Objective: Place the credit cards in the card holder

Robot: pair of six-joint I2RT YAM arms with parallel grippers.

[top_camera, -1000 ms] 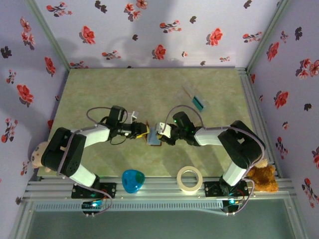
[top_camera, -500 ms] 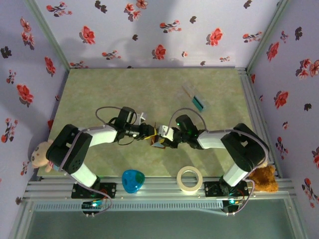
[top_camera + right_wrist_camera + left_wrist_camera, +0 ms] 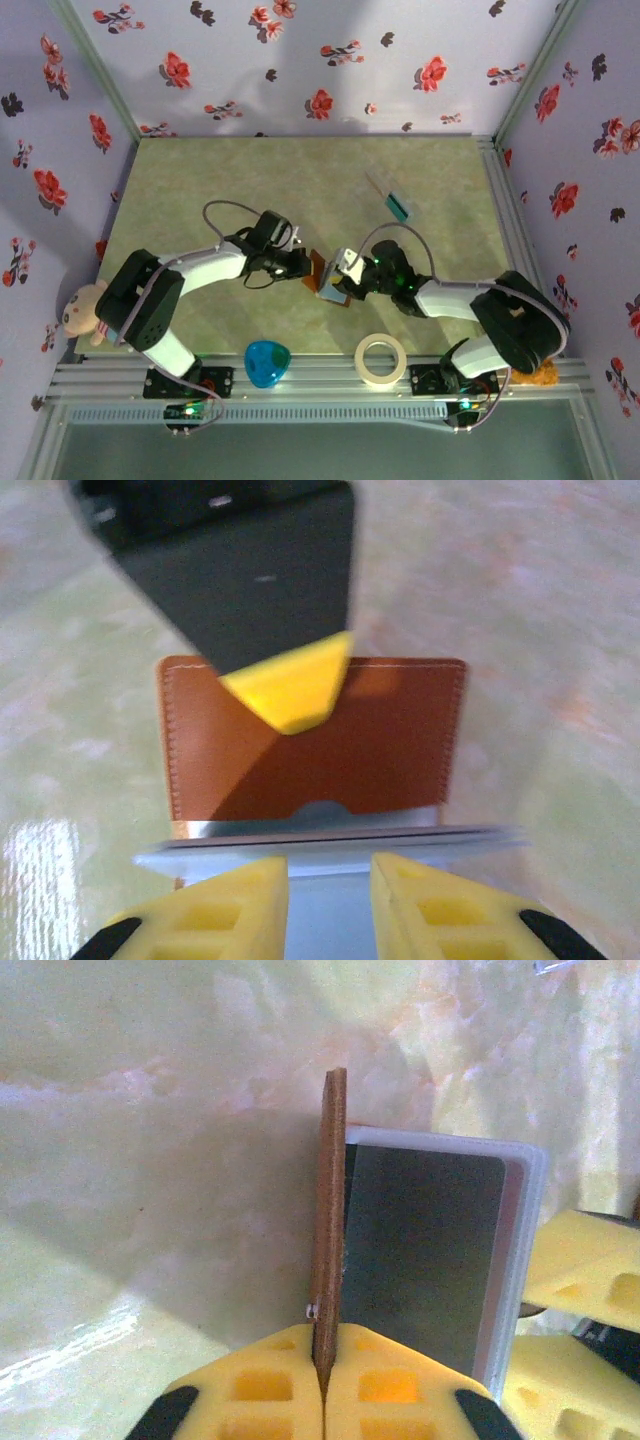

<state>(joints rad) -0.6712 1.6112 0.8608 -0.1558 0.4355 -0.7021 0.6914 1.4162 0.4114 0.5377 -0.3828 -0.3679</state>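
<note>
both moved toward the counter's (image 3: 250,180) right edge: left hand (image 3: 320,1385) pinches the card holder (image 3: 327,1230); right hand (image 3: 330,900), slightly parted, should nudge the card (image 3: 420,1260) straight in.

dim top view, soft shadows; right wrist blurred, glossy glare.

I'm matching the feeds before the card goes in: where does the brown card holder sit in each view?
Top external: card holder mid-table, between the left gripper and the right gripper.
Left wrist: a thin upright brown strip at centre, edge-on, pinched by the left gripper.
Right wrist: its broad brown face at centre.
Shared landmark: the pale card close beside it.
</note>
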